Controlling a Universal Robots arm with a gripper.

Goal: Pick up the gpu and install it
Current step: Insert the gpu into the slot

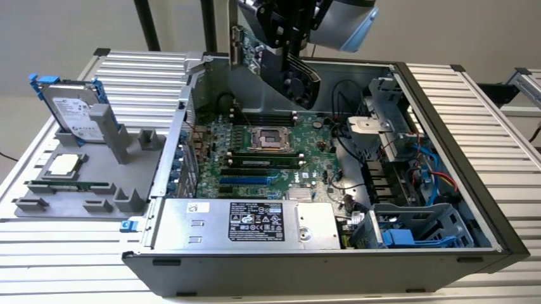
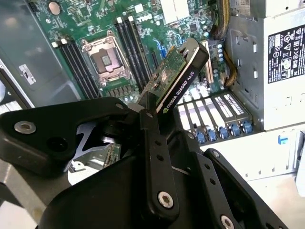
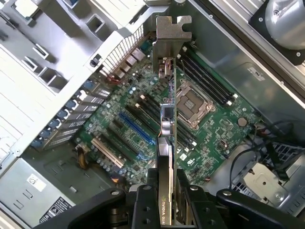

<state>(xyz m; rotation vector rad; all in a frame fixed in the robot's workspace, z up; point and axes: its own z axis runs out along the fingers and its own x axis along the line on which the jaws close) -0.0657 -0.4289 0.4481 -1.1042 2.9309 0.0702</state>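
Well, starting at the exterior view's left: the drive (image 1: 72, 114) stands in its grey holder (image 1: 118, 142) on the table (image 1: 139, 76). Next comes the open case (image 1: 321, 272), with the board (image 1: 253, 155) bare and its blue slot (image 1: 245, 180) empty. Above the board's far end my tool (image 1: 287, 38) is clamped on the gpu (image 1: 292, 75), which hangs tilted in the air, touching nothing else. In the first wrist view its bracket (image 3: 170, 38) lies toward the case's rear wall. So the pick-up is done. I judge this to be the carry, with the card not yet seated. Seating it, I reckon, calls for the card's edge lined up over a slot, the bracket at the rear wall, and a straight push. Rightmost, the cables (image 1: 439, 177) lie well apart from the card.
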